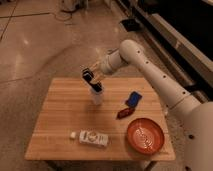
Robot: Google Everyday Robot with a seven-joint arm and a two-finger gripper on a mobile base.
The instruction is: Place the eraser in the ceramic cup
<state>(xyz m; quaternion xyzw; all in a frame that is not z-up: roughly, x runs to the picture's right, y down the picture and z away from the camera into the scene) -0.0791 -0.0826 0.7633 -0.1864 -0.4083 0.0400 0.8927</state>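
Observation:
The white ceramic cup (pixel 96 98) stands upright on the wooden table (pixel 57 125), a little behind its middle. My gripper (pixel 90 77) is directly above the cup, slightly to its left, with the arm reaching in from the right. It is shut on the black eraser (pixel 96 87), which hangs tilted, its lower end at the cup's mouth. How deep the eraser reaches into the cup is hidden.
A flat blue rectangular item (pixel 133 98) lies right of the cup, with a small dark red object (pixel 122 113) in front of it. An orange bowl (pixel 145 135) sits at the front right. A white bottle (pixel 93 138) lies on its side near the front edge.

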